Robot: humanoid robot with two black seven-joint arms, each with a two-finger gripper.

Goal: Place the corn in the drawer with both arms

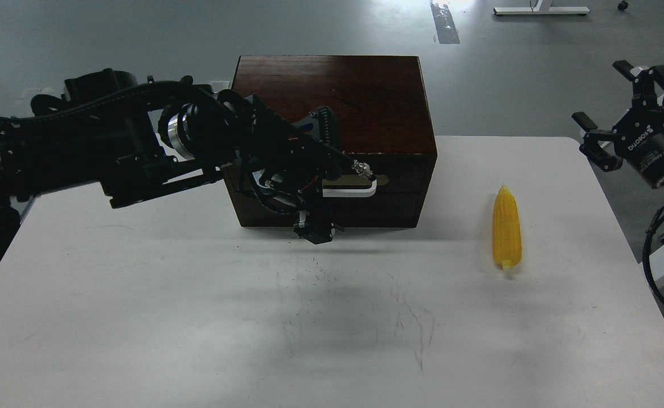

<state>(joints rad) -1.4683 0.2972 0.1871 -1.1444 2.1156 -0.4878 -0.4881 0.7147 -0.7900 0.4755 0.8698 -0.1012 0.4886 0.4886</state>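
Reaching in from the left, left hand at the front of the drawer, right over the white bar handle on its brass plate; fingers lost in a dark tangle of cable and housing, so cannot tell whether gripping the handle or merely against it. Drawer face flush with the dark brown cabinet, closed. Cabinet standing at the far middle of the white tabletop. Corn lying flat on the tabletop, well apart to the right of the cabinet, pointed tip away from the camera, blunt end toward the near edge, nothing touching it. Right hand held up off the tabletop beyond its right edge, fingers spread apart and holding nothing, well clear of the corn. Faint scuffs and scratches marking the tabletop's near middle. Grey floor behind.
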